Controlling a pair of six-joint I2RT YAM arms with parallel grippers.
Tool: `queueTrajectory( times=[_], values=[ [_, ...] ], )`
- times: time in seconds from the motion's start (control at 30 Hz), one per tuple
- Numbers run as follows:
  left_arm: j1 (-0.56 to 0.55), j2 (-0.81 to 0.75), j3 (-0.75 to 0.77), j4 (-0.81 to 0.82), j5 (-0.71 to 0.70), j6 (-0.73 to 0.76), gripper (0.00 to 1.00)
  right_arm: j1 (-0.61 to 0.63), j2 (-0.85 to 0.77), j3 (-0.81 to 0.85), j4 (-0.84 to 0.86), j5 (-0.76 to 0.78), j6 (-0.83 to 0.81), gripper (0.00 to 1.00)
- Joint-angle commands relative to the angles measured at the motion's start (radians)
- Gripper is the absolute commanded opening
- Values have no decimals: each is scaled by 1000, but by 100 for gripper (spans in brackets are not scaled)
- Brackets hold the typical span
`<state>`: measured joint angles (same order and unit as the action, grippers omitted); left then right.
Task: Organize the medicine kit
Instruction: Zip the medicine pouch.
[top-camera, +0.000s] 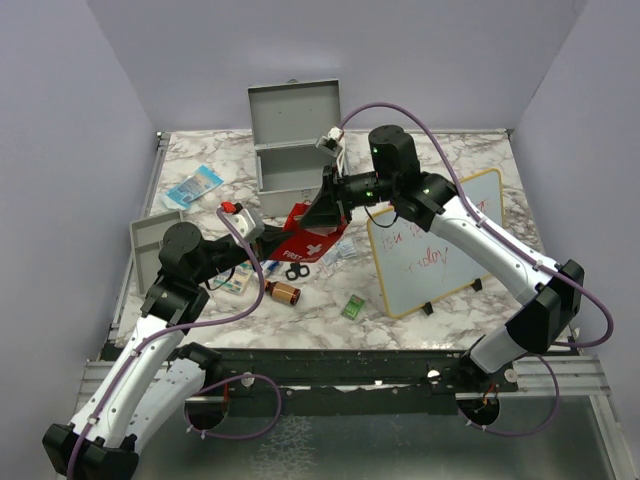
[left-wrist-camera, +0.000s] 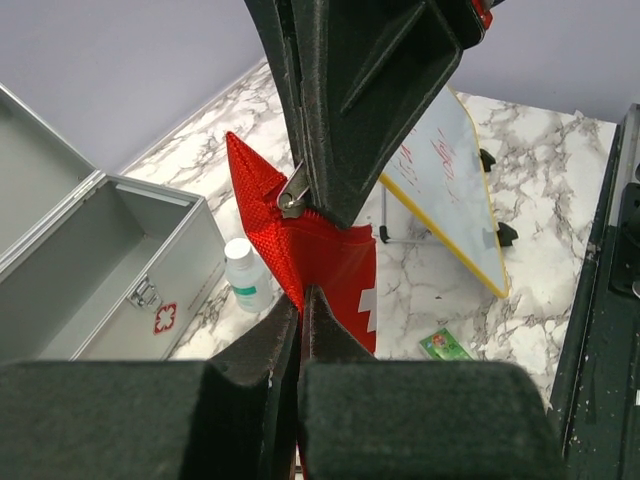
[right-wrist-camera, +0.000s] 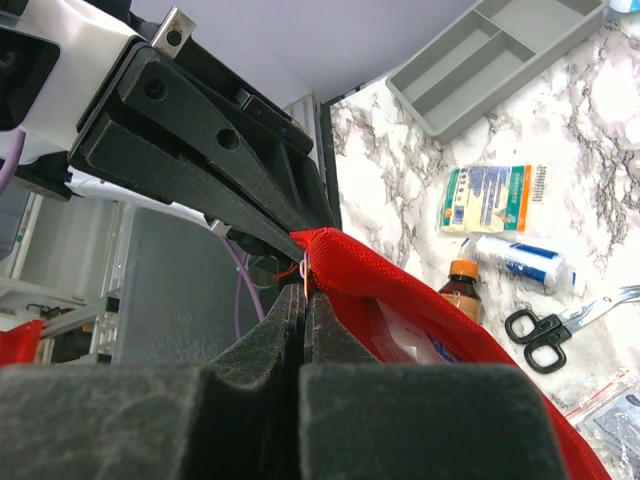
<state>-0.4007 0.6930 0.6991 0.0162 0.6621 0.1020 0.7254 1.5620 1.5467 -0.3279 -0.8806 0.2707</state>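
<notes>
- Far centre of the marble table: medicine kit, grey metal, lid raised upright behind the open box. Latch and red-white emblem visible on its front wall in the left wrist view.
- Just near of the kit, held up off the tabletop: red pouch with a white cross, caught between the two grippers.
- Left gripper: jaws pressed together on an edge of the pouch, red mesh fabric pinched between the pads.
- Right gripper: jaws likewise closed, clamped at the metal zip pull on the pouch's top edge, reaching in from the right.
- Both sets of fingertips close together at the same end of the pouch.
- Right of the pouch: yellow-framed whiteboard, standing tilted on small black feet, red writing not legible.
- Left edge of the table: shallow grey divided tray, partly hidden behind the left arm.
- Far left, between tray and kit: blue-and-white packet.
- Near of the pouch: black-handled scissors and a brown bottle, with a small green packet further right.
- Just beside the kit's front wall in the left wrist view: small white plastic bottle, upright.
- In the right wrist view, flat on the marble between tray and scissors: printed sachet and blue-and-white tube.
</notes>
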Motion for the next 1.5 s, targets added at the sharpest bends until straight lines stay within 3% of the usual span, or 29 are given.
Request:
queueTrajectory(
  times=[0.0, 0.3, 0.53, 0.73, 1.13, 1.33, 1.47],
  values=[
    [2, -20, 5, 27, 1, -29, 0, 4, -37, -26, 13, -7, -17, 0],
    [2, -53, -51, 206, -67, -189, 0, 4, -52, -121, 139, 45, 97, 1],
    [2, -53, -57, 221, -114, -215, 0, 5, -91, -213, 392, 110, 247, 1],
    [2, -59, -74, 185, -121, -200, 1, 5, -97, -222, 502, 138, 282, 1],
    [2, -64, -91, 146, -167, -231, 30, 5, -24, -184, 495, 143, 233, 1],
    [2, -65, -14, 11, -222, -266, 51, 5, -31, -179, 409, 194, 132, 1],
    [2, -62, 49, -97, -310, -325, 56, 4, -38, -184, 384, 206, 91, 0]
  ],
)
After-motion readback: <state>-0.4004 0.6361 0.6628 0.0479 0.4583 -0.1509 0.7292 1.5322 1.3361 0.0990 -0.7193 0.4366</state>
